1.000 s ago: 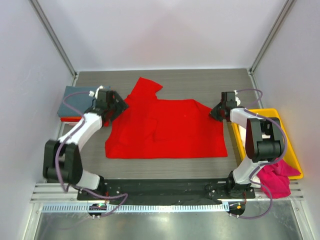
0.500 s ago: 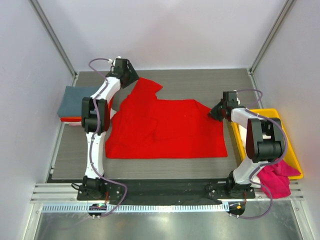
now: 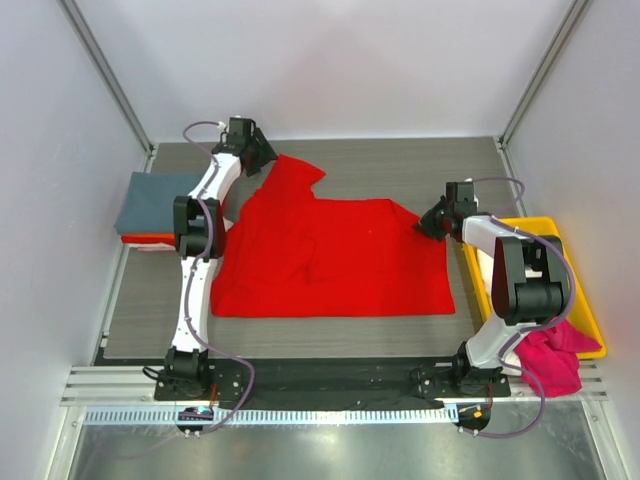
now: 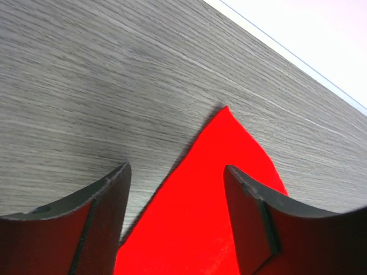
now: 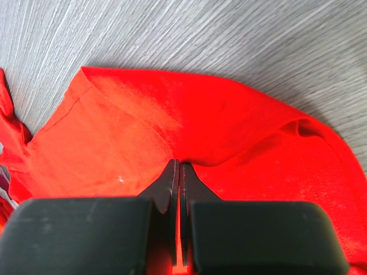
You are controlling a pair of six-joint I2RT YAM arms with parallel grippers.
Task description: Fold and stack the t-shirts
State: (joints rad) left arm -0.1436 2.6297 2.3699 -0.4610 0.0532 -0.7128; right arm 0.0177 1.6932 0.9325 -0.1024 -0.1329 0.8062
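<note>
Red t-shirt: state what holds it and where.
Right gripper pinches the red t-shirt at its far right corner; left gripper, open over another corner, holds nothing.

From where I stand, a spread t-shirt (image 3: 330,260) lies flat across the middle of the worktop (image 3: 420,160), with one sleeve reaching toward the far-left corner. The left claw (image 3: 262,155) sits at that sleeve's tip, close to the far edge, a finger on either side of the point of cloth. The right claw (image 3: 428,225) is on the far corner of the shirt's hem, between the shirt and the tray (image 3: 588,310) that runs along the right edge. Against the left edge, a folded t-shirt (image 3: 150,203) rests on top of a second folded cloth (image 3: 140,239). A crumpled t-shirt (image 3: 552,362) is bunched at the tray's near end, by the near-right corner
</note>
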